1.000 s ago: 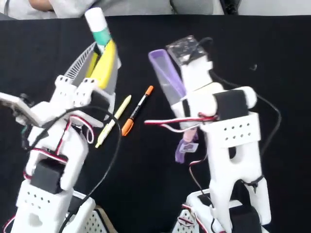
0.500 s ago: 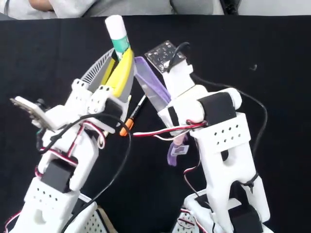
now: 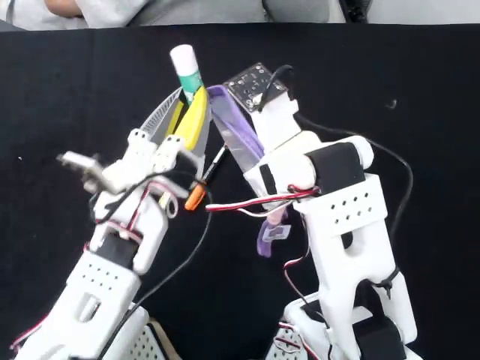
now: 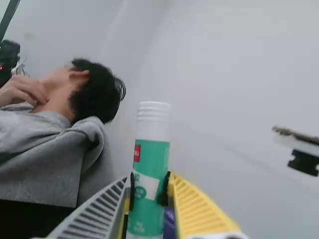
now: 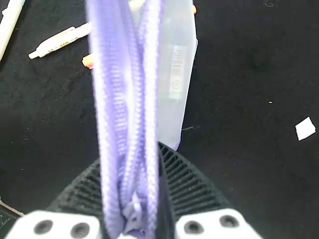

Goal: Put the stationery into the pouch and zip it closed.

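Note:
My left gripper is shut on a glue stick with a white cap and green label, held upright above the table. In the left wrist view the glue stick stands between the grey and yellow fingers. Right beside it, my right gripper is shut on the end of a translucent purple pouch. The pouch hangs with its purple zipper facing the right wrist camera. An orange pen lies on the black table between the arms; a pale yellow pen lies near it.
A purple tag dangles under the right arm. A white paper scrap lies on the black cloth. A person in a grey sleeve sits at the table's far edge. Cables loop around both arms.
My left arm has swung right with the glue stick, bringing it next to the pouch. The right arm shifted the pouch left, then held still.

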Available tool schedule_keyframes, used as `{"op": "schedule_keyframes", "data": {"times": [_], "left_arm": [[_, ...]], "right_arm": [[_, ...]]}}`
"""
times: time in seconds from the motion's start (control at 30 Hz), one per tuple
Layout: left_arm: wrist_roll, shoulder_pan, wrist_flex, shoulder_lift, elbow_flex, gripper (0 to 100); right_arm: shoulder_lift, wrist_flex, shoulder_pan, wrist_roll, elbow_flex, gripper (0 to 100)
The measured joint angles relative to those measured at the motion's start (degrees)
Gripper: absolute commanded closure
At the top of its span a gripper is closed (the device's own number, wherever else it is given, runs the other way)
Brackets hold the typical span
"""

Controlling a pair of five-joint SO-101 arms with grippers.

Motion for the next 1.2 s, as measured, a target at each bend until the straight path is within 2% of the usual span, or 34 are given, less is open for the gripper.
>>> {"op": "schedule_keyframes", "data": {"times": [0.2,0.33,0.53,0.7,0.8,1.2], "left_arm": [[0.0,0.0,-0.26,14.42,-7.38,97],[-0.09,0.0,-0.26,15.12,-8.53,97],[0.26,-0.18,-0.26,4.22,-7.47,97],[5.54,0.0,-0.26,-6.42,-4.75,97],[6.07,-0.09,-0.26,-7.03,-4.75,97],[6.42,0.26,-0.88,13.27,-8.97,97]], "right_arm": [[0.0,-0.26,0.0,-0.09,0.0,98.8],[0.0,-0.09,0.0,-0.09,0.0,98.8],[0.0,0.0,0.0,0.0,0.0,98.8],[0.0,0.0,0.0,0.09,0.0,98.8],[0.0,0.0,0.0,0.09,0.0,98.8],[0.0,-0.44,0.0,-0.09,0.0,98.8]]}}
